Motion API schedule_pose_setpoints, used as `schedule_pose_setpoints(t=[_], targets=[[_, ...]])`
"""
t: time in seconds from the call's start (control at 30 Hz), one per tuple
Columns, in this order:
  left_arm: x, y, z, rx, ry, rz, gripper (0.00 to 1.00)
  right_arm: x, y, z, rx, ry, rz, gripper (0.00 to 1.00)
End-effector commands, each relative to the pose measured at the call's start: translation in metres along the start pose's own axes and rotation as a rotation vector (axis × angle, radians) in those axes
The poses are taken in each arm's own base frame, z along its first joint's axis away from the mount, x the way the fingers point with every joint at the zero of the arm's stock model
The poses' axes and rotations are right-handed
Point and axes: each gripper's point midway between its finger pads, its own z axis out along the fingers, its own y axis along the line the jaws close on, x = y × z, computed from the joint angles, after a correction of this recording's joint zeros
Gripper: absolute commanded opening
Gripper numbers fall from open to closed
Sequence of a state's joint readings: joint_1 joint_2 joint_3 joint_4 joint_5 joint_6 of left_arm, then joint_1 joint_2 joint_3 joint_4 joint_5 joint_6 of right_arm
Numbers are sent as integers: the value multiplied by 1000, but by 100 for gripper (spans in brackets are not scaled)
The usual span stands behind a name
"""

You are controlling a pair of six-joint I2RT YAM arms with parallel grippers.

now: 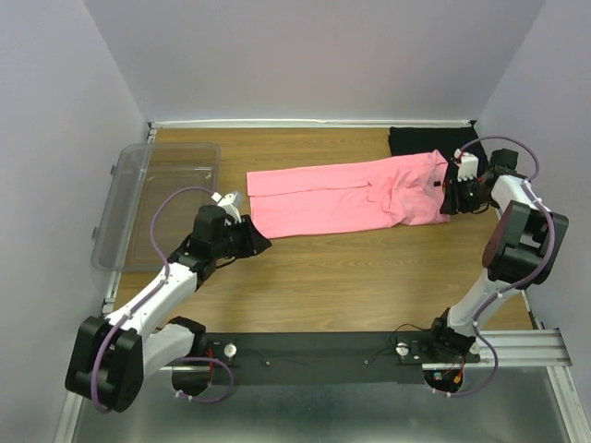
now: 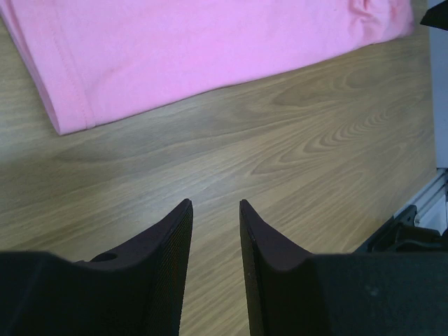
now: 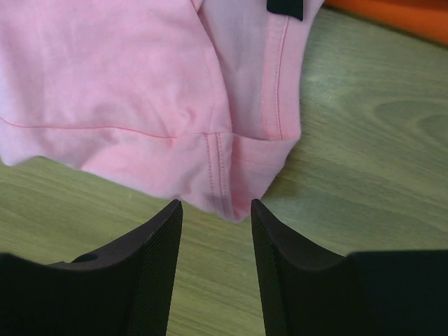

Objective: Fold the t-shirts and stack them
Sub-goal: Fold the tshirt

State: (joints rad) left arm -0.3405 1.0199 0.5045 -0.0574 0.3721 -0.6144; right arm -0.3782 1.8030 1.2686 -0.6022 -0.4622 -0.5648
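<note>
The bright pink t-shirt [image 1: 351, 196] lies folded into a long strip across the back of the table. My right gripper [image 1: 451, 201] is at the strip's right end. In the right wrist view this gripper [image 3: 215, 204] is open, and the pink shirt's seamed corner [image 3: 224, 175] lies just beyond its fingertips, not between them. My left gripper [image 1: 264, 244] sits just off the strip's near left corner. In the left wrist view it [image 2: 215, 204] is open over bare wood, with the pink hem [image 2: 70, 105] ahead. A black t-shirt [image 1: 430, 140] lies at the back right. An orange-red edge [image 3: 399, 14] shows past the pink shirt.
A clear plastic tub [image 1: 157, 198] stands at the left side of the table, beside the left arm. The white walls close in the table on three sides. A black rail [image 1: 323, 351] with both arm bases runs along the near edge.
</note>
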Motion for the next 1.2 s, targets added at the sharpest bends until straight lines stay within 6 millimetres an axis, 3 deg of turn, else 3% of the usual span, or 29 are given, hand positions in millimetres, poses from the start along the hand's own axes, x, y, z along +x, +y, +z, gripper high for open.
schedule_pose_setpoints(t=[0.0,0.23,0.5,0.7,0.83,0.97,1.17], targets=[[-8,8,15,-46,-74,-61,41,8,1,9,-49,6,41,51],[-1,29,37,-137,-27,-96,41,16,-1,16,-77,14,57,49],[4,38,44,-164,-16,-94,41,25,-1,23,-101,32,76,34],[6,43,48,-175,-6,-95,41,26,-2,23,-102,33,77,32],[6,43,48,-175,-5,-83,41,26,-5,20,-90,31,76,8],[5,42,46,-176,-10,-77,41,30,-12,13,-57,36,75,3],[2,42,47,-186,-7,-70,41,39,-21,1,-13,44,67,3]])
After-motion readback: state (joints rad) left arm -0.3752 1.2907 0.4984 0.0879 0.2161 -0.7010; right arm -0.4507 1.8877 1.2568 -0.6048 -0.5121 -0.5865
